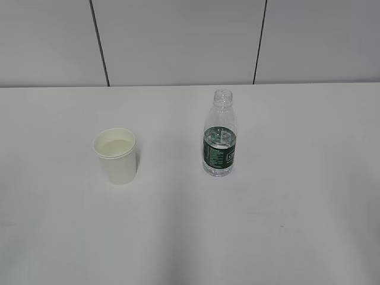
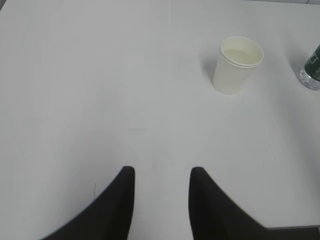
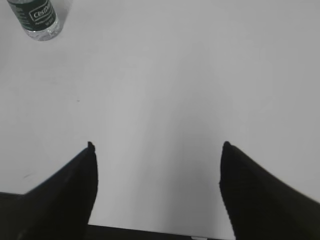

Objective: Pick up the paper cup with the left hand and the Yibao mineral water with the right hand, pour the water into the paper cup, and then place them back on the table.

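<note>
Two objects stand upright on a wide white table [image 1: 285, 225] that runs back to a grey panelled wall [image 1: 178, 41]. Toward the right of centre is the Yibao mineral water [image 1: 219, 135], a clear capless bottle with a dark green label band and a little water in its lower part. To its left, well apart from it, stands the paper cup [image 1: 117, 156], white and shorter than the bottle. Neither arm shows in the exterior view. Seen from its wrist camera, the right pincer [image 3: 157, 150] has its black jaws spread wide and holds nothing, with the bottle far off at the upper left. The left pincer [image 2: 162, 175] is partly open, also empty, with the cup ahead to its right.
</note>
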